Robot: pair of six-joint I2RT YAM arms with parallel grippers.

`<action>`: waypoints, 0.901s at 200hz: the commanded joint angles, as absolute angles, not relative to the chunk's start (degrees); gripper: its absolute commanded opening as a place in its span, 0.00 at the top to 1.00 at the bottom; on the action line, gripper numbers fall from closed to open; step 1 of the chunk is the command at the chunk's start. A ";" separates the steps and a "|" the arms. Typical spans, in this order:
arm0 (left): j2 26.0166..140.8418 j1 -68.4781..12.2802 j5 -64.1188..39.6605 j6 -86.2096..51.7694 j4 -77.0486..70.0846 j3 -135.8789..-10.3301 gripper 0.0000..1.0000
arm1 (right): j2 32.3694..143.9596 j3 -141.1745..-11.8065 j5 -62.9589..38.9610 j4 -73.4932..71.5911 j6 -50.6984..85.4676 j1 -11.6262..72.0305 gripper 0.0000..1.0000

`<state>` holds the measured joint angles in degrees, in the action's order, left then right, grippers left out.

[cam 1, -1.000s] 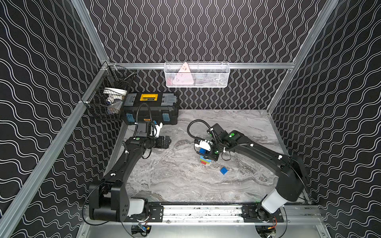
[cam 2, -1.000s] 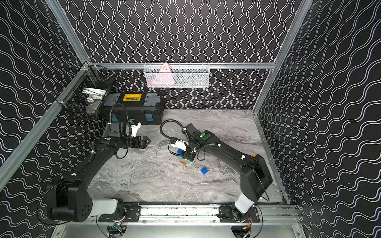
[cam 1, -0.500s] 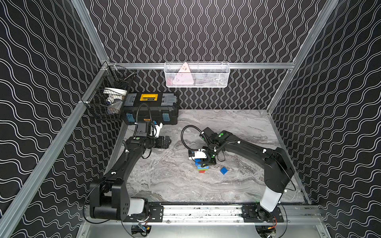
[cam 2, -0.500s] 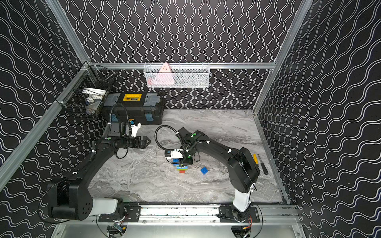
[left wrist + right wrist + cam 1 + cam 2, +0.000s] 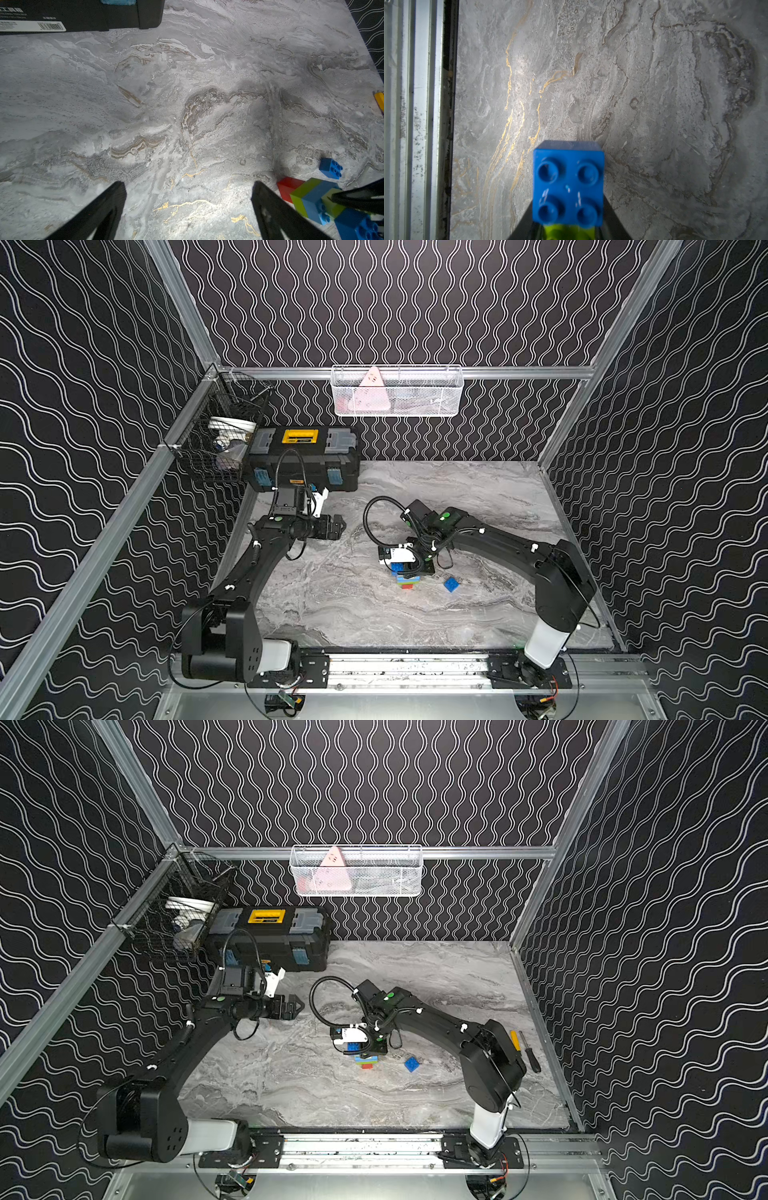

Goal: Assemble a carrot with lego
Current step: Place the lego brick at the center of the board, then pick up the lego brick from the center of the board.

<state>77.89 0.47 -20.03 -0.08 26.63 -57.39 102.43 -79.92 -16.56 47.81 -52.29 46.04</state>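
My right pincer (image 5: 409, 570) is down at the carrot (image 5: 405, 580) near the middle of the marble table (image 5: 436, 497). The carrot's red tip (image 5: 407, 586) rests at the table, with lime green and light blue layers stacked behind it. A dark blue brick (image 5: 569, 182) at the wide end faces my right wrist camera studs-on. My black fingers (image 5: 525, 226) stand close along both sides of that end. The wrist view cuts them off low, so I cannot tell whether they pinch the stack or only flank it. A second dark blue brick (image 5: 451, 584) lies loose on the table just beside the carrot, on the side toward my right arm's base, not touching it. My left pincer (image 5: 340, 526) hangs over bare table well apart from the bricks, nearer the black toolbox (image 5: 303, 464) at the back. Its jaws are spread wide and hold nothing.
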 commanded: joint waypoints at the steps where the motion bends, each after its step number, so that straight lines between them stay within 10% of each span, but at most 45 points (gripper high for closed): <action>1: 78.06 0.57 -21.11 0.44 26.19 -57.30 0.01 | 101.79 -79.98 -16.73 47.03 -52.23 46.25 0.60; 94: 77.96 0.66 -21.53 0.83 25.99 -56.87 0.01 | 98.10 -79.73 -19.18 49.00 -52.09 46.49 0.51; 180: 79.27 0.53 -27.85 1.50 26.08 -57.13 0.02 | 55.84 -42.23 2.74 34.66 -24.71 34.64 0.45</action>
<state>78.83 0.58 -24.86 1.43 26.76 -56.95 58.22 -46.92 -8.71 38.17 -38.83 39.00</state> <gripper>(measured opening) 0.980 0.551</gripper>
